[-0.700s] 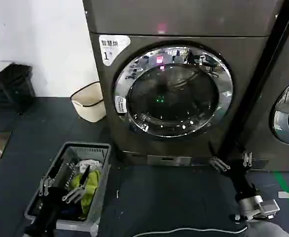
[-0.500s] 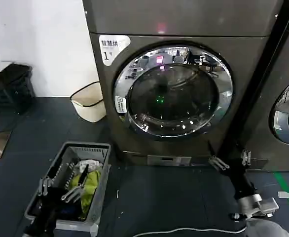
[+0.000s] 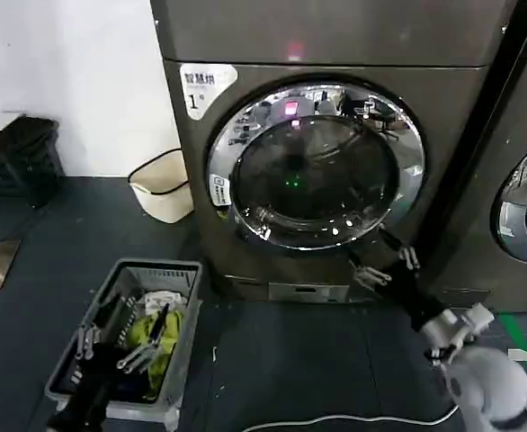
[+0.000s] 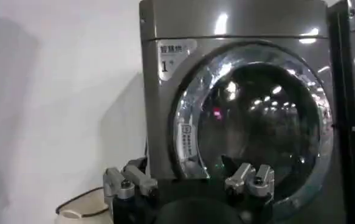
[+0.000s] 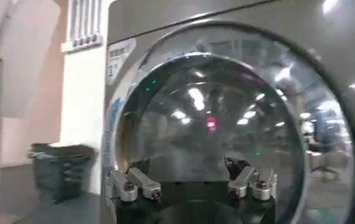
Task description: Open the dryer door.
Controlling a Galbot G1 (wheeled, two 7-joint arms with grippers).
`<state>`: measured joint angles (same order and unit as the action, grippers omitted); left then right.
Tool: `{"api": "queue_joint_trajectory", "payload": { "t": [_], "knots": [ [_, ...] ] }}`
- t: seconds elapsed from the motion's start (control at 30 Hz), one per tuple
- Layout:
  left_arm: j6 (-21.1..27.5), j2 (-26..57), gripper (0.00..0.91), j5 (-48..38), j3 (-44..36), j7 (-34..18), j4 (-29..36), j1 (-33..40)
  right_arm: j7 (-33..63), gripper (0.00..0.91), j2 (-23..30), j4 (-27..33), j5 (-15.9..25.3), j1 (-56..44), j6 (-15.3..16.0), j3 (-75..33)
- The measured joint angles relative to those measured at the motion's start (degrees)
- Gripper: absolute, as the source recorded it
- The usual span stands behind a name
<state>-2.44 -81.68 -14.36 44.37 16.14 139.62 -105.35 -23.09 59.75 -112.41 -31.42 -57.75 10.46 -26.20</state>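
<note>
On a dark floor (image 3: 299,360) by a white wall (image 3: 75,81), the dryer (image 3: 335,36) stands, dryer door (image 3: 316,166) closed, right gripper (image 3: 388,268) spread wide below its rim, left gripper (image 3: 120,346) wide over a laundry basket (image 3: 184,337).

White wall (image 3: 84,81), dark floor (image 3: 66,234), perhaps a cream bin (image 3: 163,187)

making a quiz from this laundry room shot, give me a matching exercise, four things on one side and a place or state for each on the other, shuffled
Things:
1. dryer door
2. right gripper
3. left gripper
4. cream bin

Places or states:
A. over the grey basket of laundry
B. on the floor by the white wall
C. shut
D. open, near the door's lower right rim

Pairs: 1-C, 2-D, 3-A, 4-B
</note>
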Motion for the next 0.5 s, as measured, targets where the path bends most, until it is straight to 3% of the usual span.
{"api": "queue_joint_trajectory", "payload": {
  "t": [0.5],
  "knots": [
    [-0.14,-0.24,0.907,0.16,-0.41,0.07,-0.37,-0.80,-2.47,0.907,3.05,16.10,0.38,21.22,1.57,18.88]
  ]
}}
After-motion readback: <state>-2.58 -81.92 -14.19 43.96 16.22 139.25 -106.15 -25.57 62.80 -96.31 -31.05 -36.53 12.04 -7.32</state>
